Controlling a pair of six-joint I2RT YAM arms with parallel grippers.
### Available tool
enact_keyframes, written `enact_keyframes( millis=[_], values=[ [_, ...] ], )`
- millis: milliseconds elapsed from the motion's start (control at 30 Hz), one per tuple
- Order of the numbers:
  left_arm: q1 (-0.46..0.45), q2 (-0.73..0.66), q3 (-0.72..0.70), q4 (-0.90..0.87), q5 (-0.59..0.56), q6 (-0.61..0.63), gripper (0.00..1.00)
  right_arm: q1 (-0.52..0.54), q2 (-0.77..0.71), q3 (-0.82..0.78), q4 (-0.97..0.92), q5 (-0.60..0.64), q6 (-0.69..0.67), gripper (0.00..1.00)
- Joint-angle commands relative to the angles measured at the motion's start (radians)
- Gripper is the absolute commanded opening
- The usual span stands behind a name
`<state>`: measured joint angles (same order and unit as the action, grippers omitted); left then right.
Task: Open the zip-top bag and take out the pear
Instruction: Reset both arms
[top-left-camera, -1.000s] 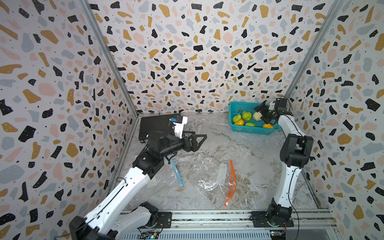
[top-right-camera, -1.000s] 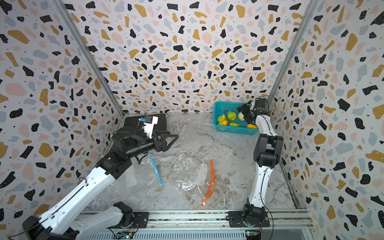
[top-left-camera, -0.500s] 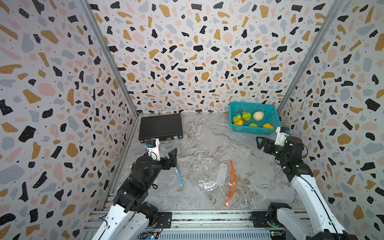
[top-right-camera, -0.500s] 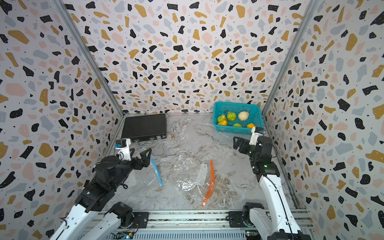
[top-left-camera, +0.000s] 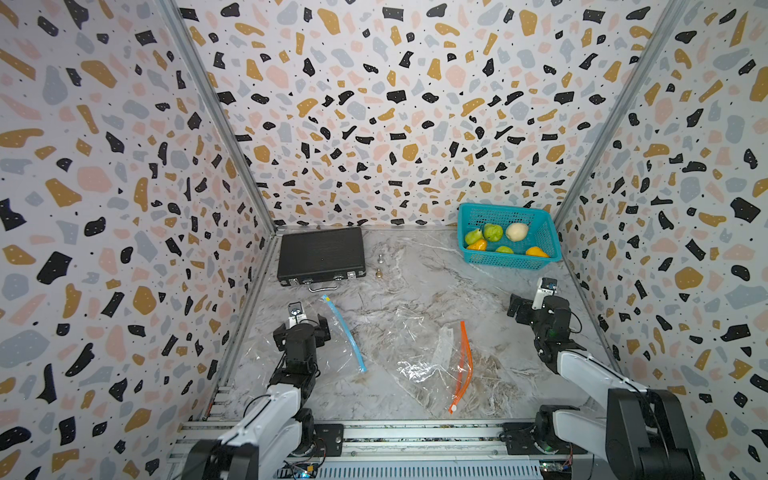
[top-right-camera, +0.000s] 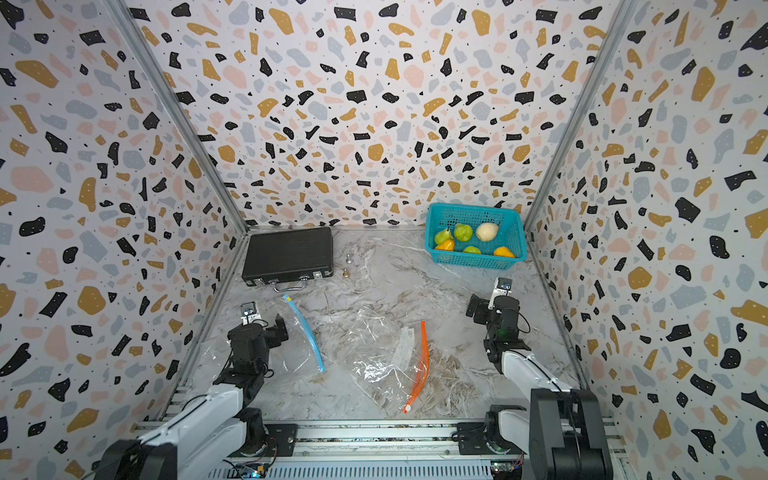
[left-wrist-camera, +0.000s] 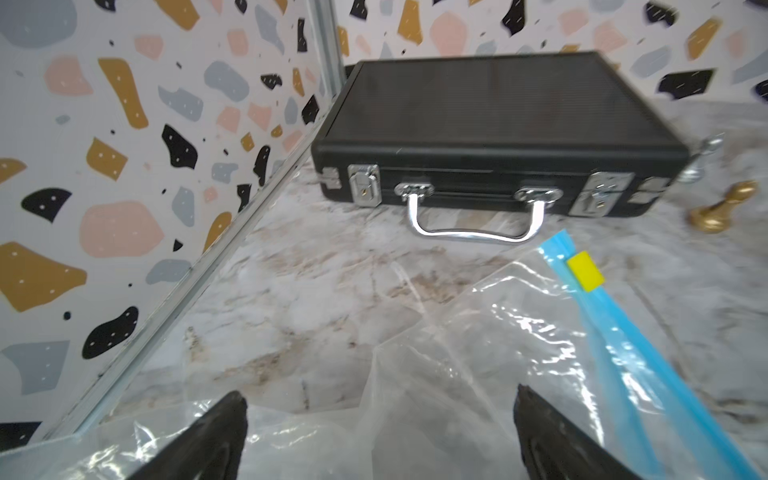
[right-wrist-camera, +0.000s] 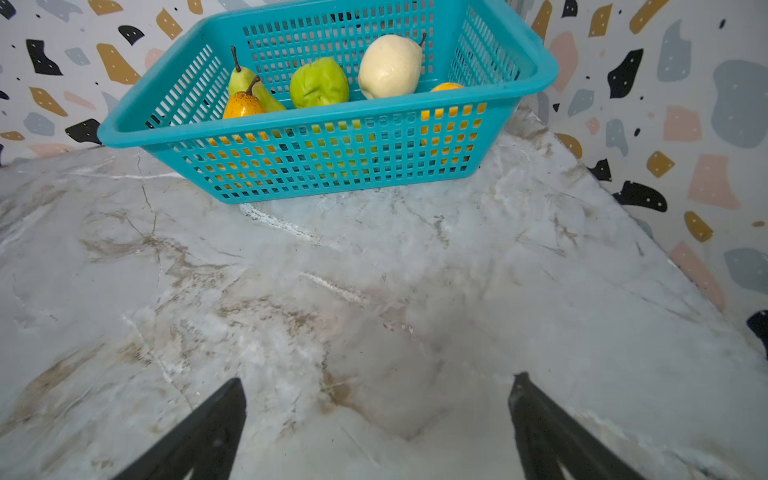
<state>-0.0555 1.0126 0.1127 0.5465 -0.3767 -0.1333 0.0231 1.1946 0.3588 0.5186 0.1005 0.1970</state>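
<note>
Left gripper (left-wrist-camera: 378, 399) and right gripper (right-wrist-camera: 376, 382) are hanging spread, empty. Orange-zipper bag (top-left-camera: 419, 365) is lying flat, pears (top-left-camera: 473, 237) in the far-right basket (top-left-camera: 509, 262); only parking seems left.

Left pincer (left-wrist-camera: 378, 419) and right pincer (right-wrist-camera: 377, 395) both gape wide, empty.

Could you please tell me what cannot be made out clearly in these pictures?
Blue-zip bag: in both top views, partly hidden by the left end effector.
Orange fruit: right wrist view, mostly behind the wall of the teal basket.
Silver chess piece: blurred in the left wrist view, too small in both top views.
</note>
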Motion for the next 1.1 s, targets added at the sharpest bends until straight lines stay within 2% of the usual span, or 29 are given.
enact_keyframes(
  millis=[0,100,167,200,267,300,367,433,467,500,567,600,633,667,700,733,767,833,867,933,1000,1067],
  values=[
    [0.066,0.141,-0.013,0.397,0.104,0.049,0.99,0.015,0.033,-0.003,0.233,0.055,-0.088,1.0],
    [0.085,0.352,0.052,0.503,0.199,0.071,0.99,0.015,0.019,-0.017,0.231,0.051,-0.104,1.0],
    [0.085,0.489,0.119,0.515,0.279,0.101,0.99,0.017,-0.022,-0.051,0.231,0.062,-0.096,1.0],
    [0.085,0.531,0.151,0.522,0.264,0.106,0.99,0.018,-0.036,-0.067,0.238,0.077,-0.096,1.0],
    [0.106,0.462,0.207,0.297,0.283,0.071,0.99,0.027,-0.083,-0.077,0.169,0.11,-0.093,1.0],
    [0.111,0.462,0.206,0.291,0.288,0.068,0.99,0.032,-0.093,-0.085,0.169,0.134,-0.098,1.0],
    [0.113,0.51,0.182,0.42,0.282,0.067,0.99,0.037,-0.068,-0.094,0.186,0.182,-0.114,1.0],
    [0.113,0.481,0.199,0.338,0.282,0.064,0.99,0.051,-0.004,-0.112,0.212,0.191,-0.088,0.99],
    [0.113,0.479,0.204,0.329,0.282,0.064,0.99,0.071,0.04,-0.123,0.298,0.205,-0.114,1.0],
    [0.113,0.485,0.201,0.35,0.28,0.064,0.99,0.101,0.047,-0.096,0.248,0.24,-0.16,1.0],
    [0.113,0.498,0.191,0.382,0.277,0.064,0.99,0.107,0.181,-0.091,0.417,0.281,-0.221,0.99],
    [0.113,0.494,0.192,0.375,0.278,0.063,0.99,0.104,0.273,-0.083,0.488,0.315,-0.208,0.99],
    [0.112,0.49,0.194,0.364,0.279,0.063,0.99,0.074,0.361,-0.088,0.596,0.292,-0.195,0.99],
    [0.113,0.488,0.196,0.36,0.28,0.064,0.99,0.066,0.356,-0.078,0.574,0.294,-0.188,0.99],
    [0.112,0.49,0.194,0.363,0.28,0.062,0.99,0.062,0.302,-0.044,0.41,0.27,-0.165,0.99],
    [0.112,0.49,0.193,0.367,0.279,0.062,0.99,0.035,0.314,-0.024,0.379,0.227,-0.143,0.99],
    [0.112,0.489,0.193,0.368,0.28,0.062,0.99,0.005,0.349,-0.026,0.45,0.204,-0.132,0.99],
    [0.113,0.49,0.193,0.368,0.281,0.061,0.99,-0.011,0.303,-0.009,0.334,0.179,-0.103,0.99],
    [0.113,0.49,0.193,0.368,0.281,0.063,0.99,-0.016,0.335,-0.028,0.43,0.171,-0.116,0.99],
    [0.112,0.489,0.193,0.368,0.28,0.062,0.99,-0.016,0.301,-0.018,0.349,0.172,-0.104,0.99],
    [0.113,0.488,0.191,0.368,0.28,0.063,0.99,-0.015,0.331,-0.04,0.451,0.171,-0.118,0.99],
    [0.113,0.488,0.192,0.367,0.284,0.065,0.99,-0.015,0.302,-0.028,0.373,0.169,-0.108,0.99]
  ],
)
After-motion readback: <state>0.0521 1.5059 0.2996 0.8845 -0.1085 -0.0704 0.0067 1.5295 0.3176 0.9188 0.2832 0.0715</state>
